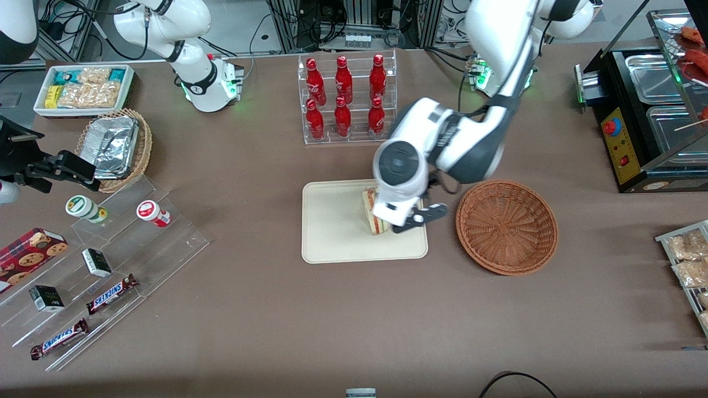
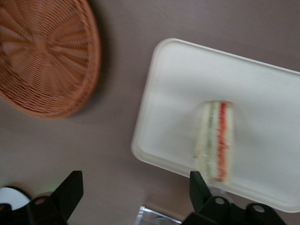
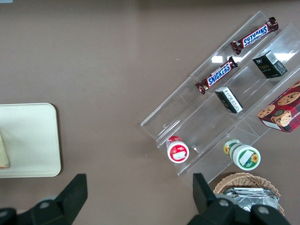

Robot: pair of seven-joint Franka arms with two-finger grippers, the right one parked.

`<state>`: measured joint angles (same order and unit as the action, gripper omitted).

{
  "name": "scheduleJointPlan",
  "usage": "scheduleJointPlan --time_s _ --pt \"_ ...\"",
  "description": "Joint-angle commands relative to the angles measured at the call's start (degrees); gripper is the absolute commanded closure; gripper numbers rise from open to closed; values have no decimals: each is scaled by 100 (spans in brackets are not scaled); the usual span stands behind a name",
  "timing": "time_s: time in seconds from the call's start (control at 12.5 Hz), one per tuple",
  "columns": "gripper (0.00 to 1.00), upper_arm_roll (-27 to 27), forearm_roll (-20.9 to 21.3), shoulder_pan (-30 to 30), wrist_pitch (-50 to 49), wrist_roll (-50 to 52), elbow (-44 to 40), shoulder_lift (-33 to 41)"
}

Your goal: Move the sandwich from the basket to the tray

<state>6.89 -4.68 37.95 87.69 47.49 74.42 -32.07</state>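
The sandwich (image 1: 373, 214), a pale bread wedge with red and green layers, stands on its edge on the cream tray (image 1: 332, 232), near the tray's side closest to the basket. It also shows in the left wrist view (image 2: 215, 140) on the tray (image 2: 178, 75), and its tip shows in the right wrist view (image 3: 3, 151). The reddish-brown woven basket (image 1: 506, 226) is beside the tray and holds nothing; it also shows in the left wrist view (image 2: 42, 56). My left gripper (image 1: 420, 217) is open and holds nothing, high above the tray's edge beside the sandwich, its fingers (image 2: 71, 183) spread wide.
A clear rack of red bottles (image 1: 345, 99) stands farther from the front camera than the tray. A stepped acrylic shelf (image 1: 110, 260) with snacks, a tan foil basket (image 1: 119, 146) and a white bin (image 1: 83, 88) lie toward the parked arm's end. A black appliance (image 1: 641, 121) stands at the working arm's end.
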Motion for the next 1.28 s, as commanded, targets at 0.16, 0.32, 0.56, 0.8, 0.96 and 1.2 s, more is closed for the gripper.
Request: scheduleJointPlan --time_s 0.16,0.32,0.56,0.8,0.96,1.2 --pt "0 -12 -16 -1217 -103 -2011 1150 1034" --pt "0 -3 19 -1657 -121 -2681 1425 1369" --pt "0 -3 248 -2097 -541 -3350 1487 1765" --pt "0 -21 431 -2396 -919 -3851 1479 2143" --pt "0 -413 450 -2991 -1218 -4256 1417 2345" --pt "0 -1152 687 -3783 -1474 -4319 1426 2731"
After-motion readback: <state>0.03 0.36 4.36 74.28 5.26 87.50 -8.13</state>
